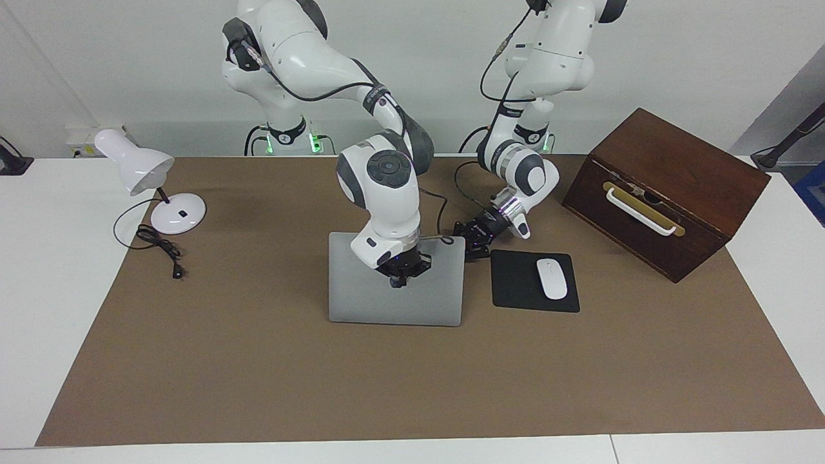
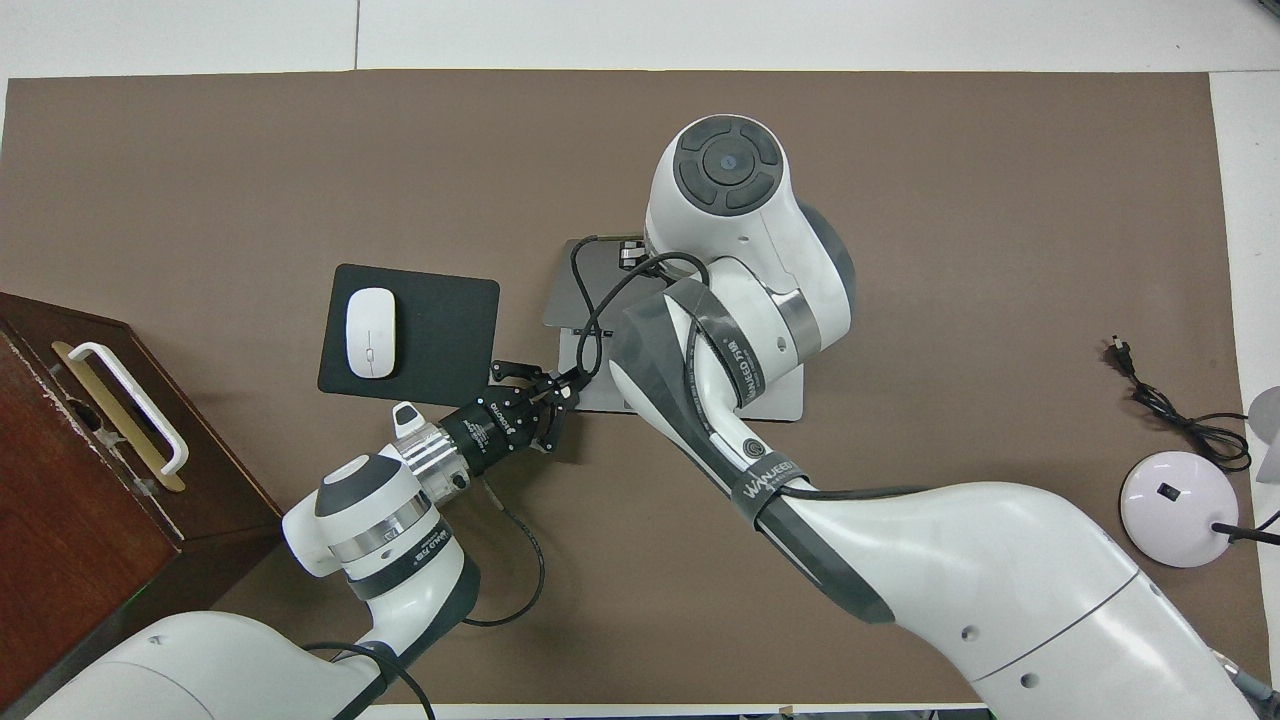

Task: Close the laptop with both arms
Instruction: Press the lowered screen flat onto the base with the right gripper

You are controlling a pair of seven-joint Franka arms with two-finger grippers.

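The silver-grey laptop (image 1: 396, 303) lies in the middle of the brown mat with its lid still partly open. It is not fully shut. My right gripper (image 1: 399, 278) points down and is over the middle of the lid. In the overhead view the right arm covers it and most of the laptop (image 2: 590, 290). My left gripper (image 1: 474, 248) sits low at the laptop's corner nearest the robots, toward the left arm's end. In the overhead view the left gripper (image 2: 545, 400) has its fingers closed at that edge.
A black mouse pad (image 1: 515, 287) with a white mouse (image 1: 552, 278) lies beside the laptop, close to the left gripper. A brown wooden box (image 1: 664, 187) with a white handle stands at the left arm's end. A white desk lamp (image 1: 138, 171) and its cord (image 1: 161, 248) are at the right arm's end.
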